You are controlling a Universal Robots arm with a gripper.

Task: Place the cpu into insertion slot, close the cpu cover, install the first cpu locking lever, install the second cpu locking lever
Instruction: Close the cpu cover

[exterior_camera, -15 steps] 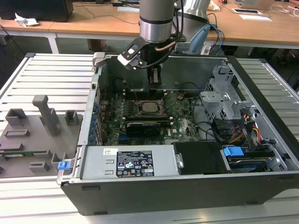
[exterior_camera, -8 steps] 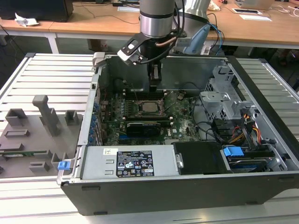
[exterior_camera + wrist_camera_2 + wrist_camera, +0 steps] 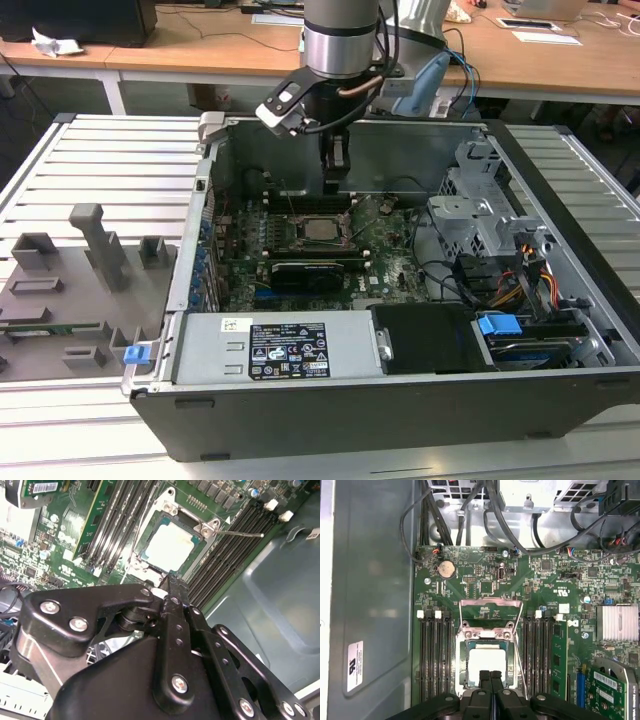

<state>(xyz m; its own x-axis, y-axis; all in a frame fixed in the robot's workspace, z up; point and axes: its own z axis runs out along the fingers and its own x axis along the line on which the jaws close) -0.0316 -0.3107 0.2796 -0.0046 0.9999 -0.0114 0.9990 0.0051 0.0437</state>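
The cpu (image 3: pixel 320 229) lies flat in the insertion slot (image 3: pixel 460 661), its pale metal face (image 3: pixel 485 661) showing in both wrist views (image 3: pixel 168 544). The cpu cover (image 3: pixel 491 602) stands swung open from the socket's hinge edge, green board visible through its window. A thin locking lever (image 3: pixel 519 660) sticks out unlatched beside the socket, also seen as a rod (image 3: pixel 240 532) over the memory slots. My gripper (image 3: pixel 335 183) hangs just above the socket's edge, fingertips together (image 3: pixel 490 676) with nothing between them (image 3: pixel 167 580).
Long black memory slots (image 3: pixel 435 655) flank the socket on both sides. A black graphics card (image 3: pixel 305 272) lies just in front of it. The drive cage (image 3: pixel 480 210) and cables stand at the exterior view's right, the case wall (image 3: pixel 370 605) close by.
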